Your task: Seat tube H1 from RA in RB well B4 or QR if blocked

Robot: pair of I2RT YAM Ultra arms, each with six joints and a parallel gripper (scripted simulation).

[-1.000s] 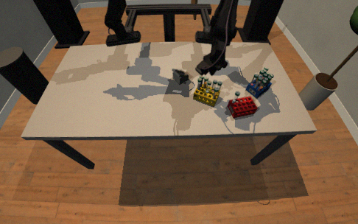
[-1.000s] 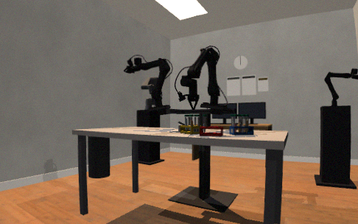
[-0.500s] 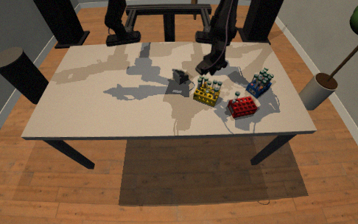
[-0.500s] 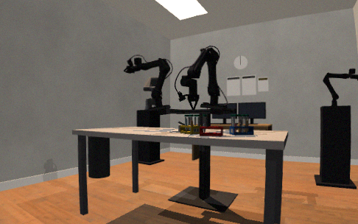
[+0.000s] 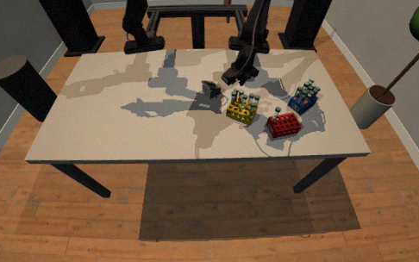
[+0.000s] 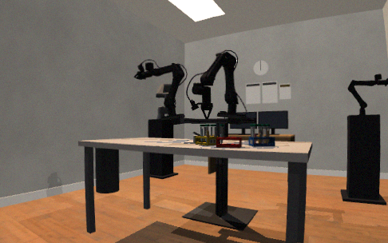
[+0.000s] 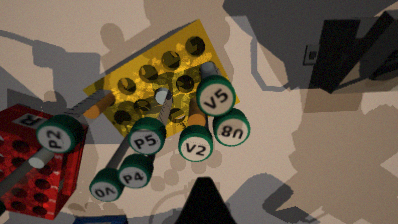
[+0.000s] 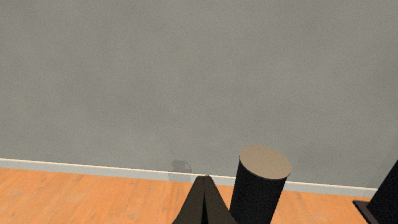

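"One table (image 5: 106, 134) (image 6: 118, 141) (image 7: 320, 150), three racks. Pose of the left gripper (image 5: 235, 81) (image 6: 207, 117) (image 7: 203, 182)?"

"Pointing down, above the table near the yellow rack (image 5: 235, 115) (image 6: 202, 142) (image 7: 197, 30). Fingers together, on nothing. Right gripper (image 6: 137, 76) (image 8: 203, 179): raised, held out level, well away from the racks, also closed and empty."

"And H1?"

"Most likely the lone tube (image 5: 278, 110) (image 7: 20, 172) in the red rack (image 5: 280, 131) (image 6: 229, 138) (image 7: 75, 165); label out of sight. Nothing in either grip."

"Next, probably DONE, on the dark device (image 5: 211, 89) (image 7: 340, 55) beside the yellow rack?"

"Probably. Button and lamp too small to tell."

"Main risk?"

"Closed fingertips swung too low across the yellow rack: V5 (image 7: 216, 96) or 8U (image 7: 232, 128) knocked, perhaps the whole rack shoved. Then a press off-centre or too shallow, lamp unlit. Worst of all, DONE with H1 badly seated."
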